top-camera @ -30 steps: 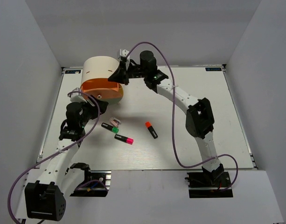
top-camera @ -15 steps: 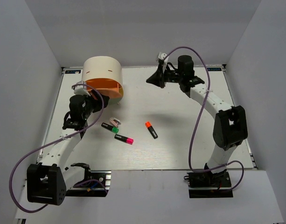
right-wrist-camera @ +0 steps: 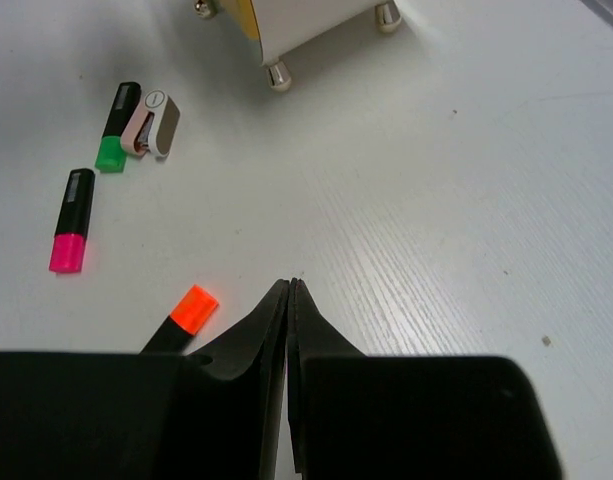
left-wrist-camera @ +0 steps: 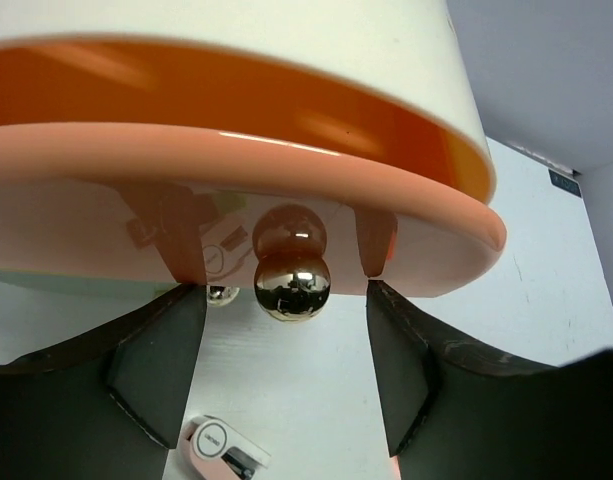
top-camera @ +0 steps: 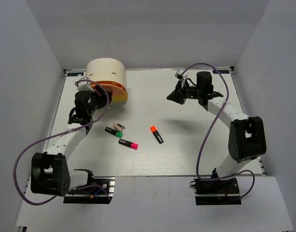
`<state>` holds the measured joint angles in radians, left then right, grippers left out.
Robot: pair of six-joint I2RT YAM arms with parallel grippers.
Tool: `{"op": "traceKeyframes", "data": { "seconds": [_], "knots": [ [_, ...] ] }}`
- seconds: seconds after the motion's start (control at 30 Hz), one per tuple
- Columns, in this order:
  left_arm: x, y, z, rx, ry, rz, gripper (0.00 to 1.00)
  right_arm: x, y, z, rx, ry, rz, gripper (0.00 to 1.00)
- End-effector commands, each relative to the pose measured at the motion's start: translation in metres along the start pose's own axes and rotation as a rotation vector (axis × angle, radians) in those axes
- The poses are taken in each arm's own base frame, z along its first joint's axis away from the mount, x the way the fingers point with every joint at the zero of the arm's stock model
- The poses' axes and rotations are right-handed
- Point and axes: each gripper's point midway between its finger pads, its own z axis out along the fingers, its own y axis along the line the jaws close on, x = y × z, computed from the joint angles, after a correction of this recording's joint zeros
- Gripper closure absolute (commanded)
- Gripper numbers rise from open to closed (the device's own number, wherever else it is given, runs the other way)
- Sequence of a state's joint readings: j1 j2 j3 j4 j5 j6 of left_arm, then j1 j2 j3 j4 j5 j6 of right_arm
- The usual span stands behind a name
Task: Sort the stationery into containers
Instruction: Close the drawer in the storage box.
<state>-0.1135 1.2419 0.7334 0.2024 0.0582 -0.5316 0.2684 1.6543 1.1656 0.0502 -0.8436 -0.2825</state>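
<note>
The cream cylindrical unit (top-camera: 106, 72) stands at the back left with its orange drawer (top-camera: 109, 92) slightly out. In the left wrist view the orange drawer (left-wrist-camera: 236, 170) fills the top and its shiny round knob (left-wrist-camera: 292, 284) hangs between my open left fingers (left-wrist-camera: 156, 370), not gripped. My left gripper (top-camera: 88, 96) is at the drawer front. Green-capped (top-camera: 114, 132), pink-capped (top-camera: 129, 144) and orange-capped (top-camera: 156, 134) highlighters lie mid-table, with the pink-and-white piece (top-camera: 119, 125) by the green one. My right gripper (top-camera: 172, 96) is shut and empty above the table. No white sticks show.
White walls enclose the table on three sides. The unit stands on small metal feet (right-wrist-camera: 278, 78). In the right wrist view the highlighters (right-wrist-camera: 70, 218) and the pink-and-white piece (right-wrist-camera: 151, 125) lie to the left of my shut fingers.
My right arm has swung away from the unit to the right and lowered. My left gripper has moved up to the orange drawer's front.
</note>
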Motion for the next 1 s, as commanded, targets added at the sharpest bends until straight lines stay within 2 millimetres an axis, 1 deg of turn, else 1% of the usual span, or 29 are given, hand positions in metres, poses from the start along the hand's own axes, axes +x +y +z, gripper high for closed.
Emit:
{"op": "traceKeyframes", "data": {
  "seconds": [0.0,0.07,0.17,0.2,0.23,0.37,0.4,0.53,0.57,0.7,0.73,0.77,0.87,0.9,0.97],
  "knots": [
    [-0.032,-0.011,0.005,0.011,-0.098,0.006,0.26,-0.006,0.006,-0.010,0.005,-0.022,-0.032,0.93],
    [-0.036,-0.013,0.007,0.014,-0.103,0.007,0.26,0.002,0.006,-0.012,0.007,-0.013,-0.020,0.93],
    [-0.036,-0.011,0.013,0.002,-0.103,-0.005,0.26,0.005,0.007,-0.014,0.010,-0.009,-0.012,0.93],
    [-0.032,-0.009,0.015,-0.003,-0.094,-0.005,0.26,0.007,0.007,-0.015,0.015,-0.006,-0.006,0.93],
    [-0.038,-0.012,0.016,0.006,-0.109,-0.005,0.26,0.007,0.006,-0.017,0.018,-0.008,-0.010,0.93],
    [-0.037,-0.011,0.023,0.005,-0.107,-0.014,0.27,0.009,0.004,-0.019,0.024,-0.006,-0.008,0.93],
    [-0.037,-0.011,0.023,0.005,-0.107,-0.014,0.27,0.011,0.005,-0.019,0.025,-0.003,-0.004,0.92],
    [-0.033,-0.009,0.027,0.001,-0.099,-0.014,0.27,0.011,0.004,-0.022,0.031,-0.003,-0.004,0.92],
    [-0.037,-0.012,0.028,0.006,-0.108,-0.014,0.27,0.012,0.003,-0.023,0.038,-0.003,-0.001,0.92],
    [-0.040,-0.013,0.030,0.008,-0.111,-0.014,0.27,0.015,0.004,-0.025,0.040,0.002,0.004,0.90],
    [-0.040,-0.013,0.030,0.008,-0.111,-0.014,0.28,0.015,0.004,-0.025,0.040,0.003,0.007,0.90],
    [-0.039,-0.014,0.030,0.017,-0.105,-0.013,0.34,0.016,0.003,-0.026,0.041,0.006,0.011,0.90],
    [-0.037,-0.016,0.027,0.027,-0.101,-0.026,0.45,0.018,0.005,-0.027,0.043,0.010,0.010,0.90],
    [-0.038,-0.017,0.024,0.030,-0.105,-0.026,0.45,0.017,0.005,-0.028,0.045,0.008,0.007,0.90],
    [-0.034,-0.016,0.019,0.034,-0.108,-0.060,0.45,0.021,0.006,-0.028,0.042,0.012,0.012,0.90]
  ]
}}
